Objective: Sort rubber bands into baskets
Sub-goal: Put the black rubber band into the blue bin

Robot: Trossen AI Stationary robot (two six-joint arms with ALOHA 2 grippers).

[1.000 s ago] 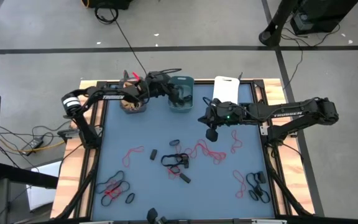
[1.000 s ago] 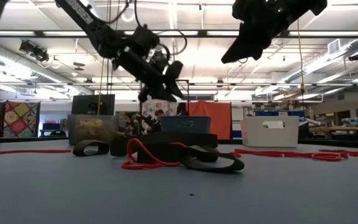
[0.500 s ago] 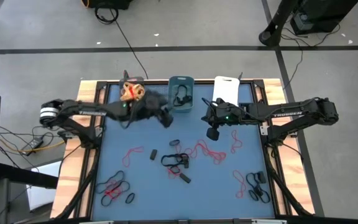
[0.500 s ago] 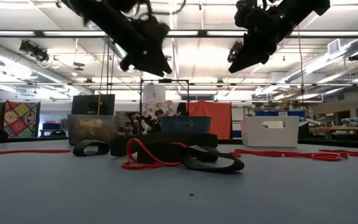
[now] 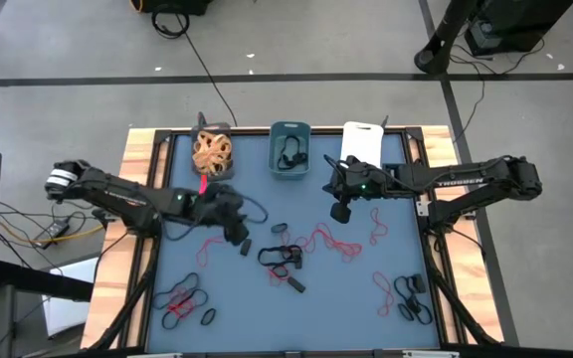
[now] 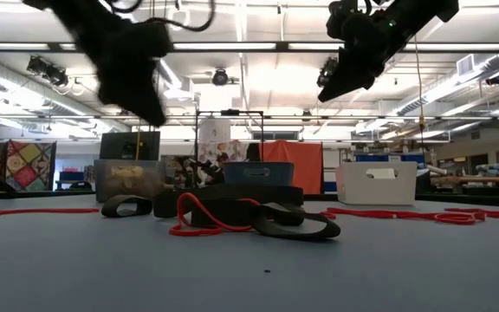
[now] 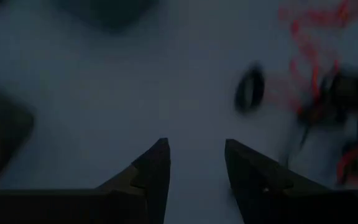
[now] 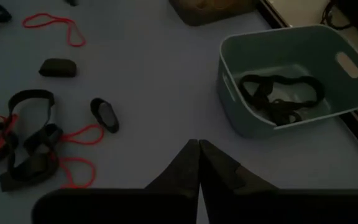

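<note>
Hovering with spread, seemingly empty fingers (image 7: 194,171), left gripper (image 5: 237,231) faces a black rubber band (image 7: 248,91) ahead.

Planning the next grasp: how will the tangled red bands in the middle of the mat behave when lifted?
The red bands lie in thin, wavy loops, so they are probably floppy and light. They overlap the black bands, so lifting one may drag others along.
</note>
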